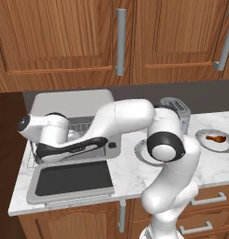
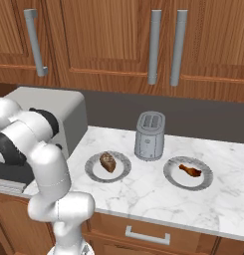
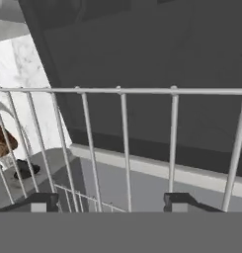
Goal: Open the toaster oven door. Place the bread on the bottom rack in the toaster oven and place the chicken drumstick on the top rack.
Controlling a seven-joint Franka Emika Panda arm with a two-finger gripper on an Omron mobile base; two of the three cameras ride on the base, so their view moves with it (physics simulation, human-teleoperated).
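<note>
The toaster oven [image 1: 71,100] stands at the counter's left end, and its door [image 1: 69,193] lies folded down flat and open. My hand [image 1: 41,126] reaches across the oven's open front. In the hand view my gripper [image 3: 111,202] is open, fingertips [image 3: 38,201] wide apart, and a silver wire rack [image 3: 123,91] is just beyond them; I cannot tell whether it is the top or the bottom rack. Another wire grid [image 3: 78,197] shows lower down. The bread [image 2: 107,162] lies on a grey plate [image 2: 93,174]. The chicken drumstick [image 2: 189,171] lies on a second plate [image 2: 205,182] further right.
A small grey two-slot toaster [image 2: 150,135] stands between the two plates at the back. Wooden cabinets with long grey handles [image 2: 154,47] hang above the counter. Drawers with handles [image 2: 147,235] sit below the marble counter's front edge.
</note>
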